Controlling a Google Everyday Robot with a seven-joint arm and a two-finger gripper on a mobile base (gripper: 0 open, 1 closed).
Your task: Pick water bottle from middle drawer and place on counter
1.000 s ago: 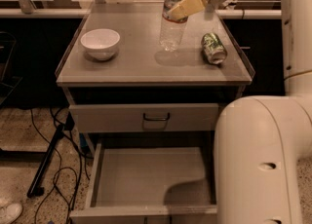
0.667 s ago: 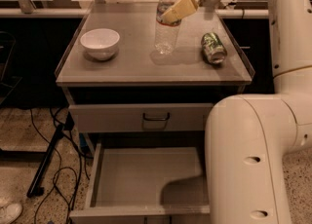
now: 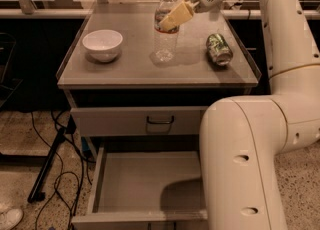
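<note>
Cream gripper (image 3: 167, 21) at 12 o'clock, clamped on clear, white-capped water bottle (image 3: 165, 45). Matte grey counter (image 3: 130, 70), grey middle drawer (image 3: 98, 184). White bowl (image 3: 102, 44); green-and-silver can (image 3: 219, 49).

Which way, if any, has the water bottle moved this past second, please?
Yes. The water bottle, held at its shoulder by the tool, has shifted left, away from the can toward the bowl.

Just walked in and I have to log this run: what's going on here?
The robot's gripper grips the water bottle near its shoulder, upright on or just above the counter, between a white bowl and a green-and-silver can lying on its side. The middle drawer below is pulled out, its visible floor bare.
</note>
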